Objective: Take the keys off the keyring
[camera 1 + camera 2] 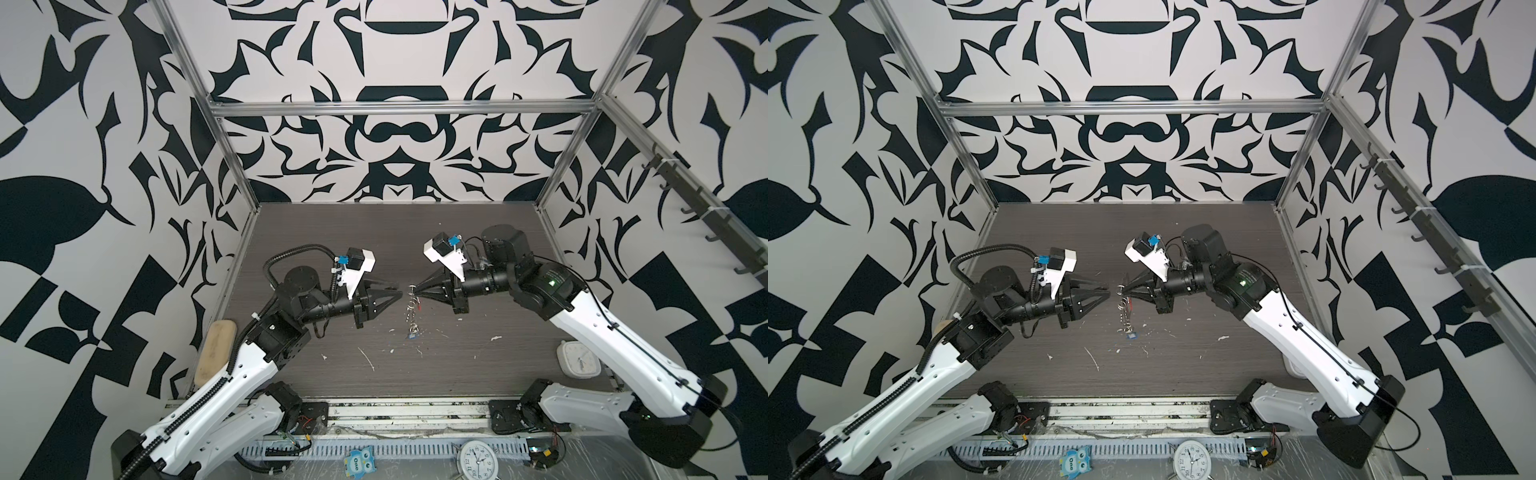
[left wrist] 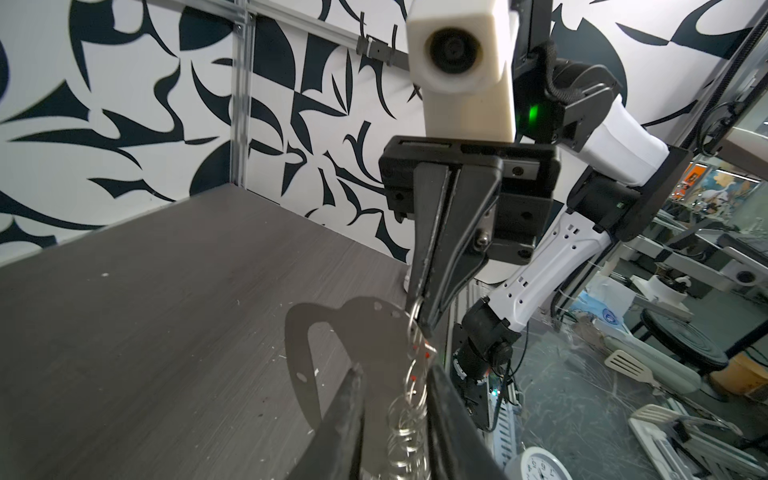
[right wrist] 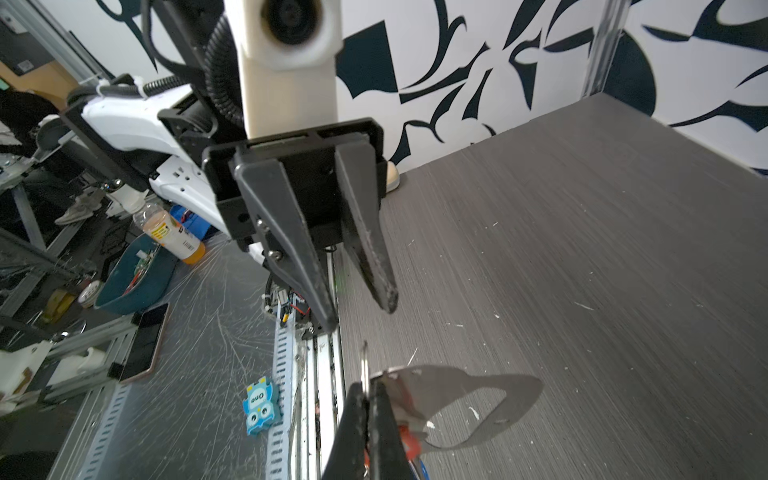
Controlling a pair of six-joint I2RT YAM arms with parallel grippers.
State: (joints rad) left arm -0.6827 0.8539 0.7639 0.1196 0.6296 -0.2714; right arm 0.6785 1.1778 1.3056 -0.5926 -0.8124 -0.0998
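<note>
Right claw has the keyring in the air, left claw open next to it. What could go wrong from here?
The right claw pinches the keyring only at one edge, above the table; a tug may slip it free. The open left claw faces the bare rings, while the blue key hangs lowest, so it may close on the wrong ring.

A robotics lab is indicated: a desk (image 1: 332, 249) is enclosed by an aluminium frame (image 1: 399, 109) and patterned panels (image 1: 83, 124), and cluttered workbenches (image 2: 681, 266) are seen beyond, in the wrist views.
</note>
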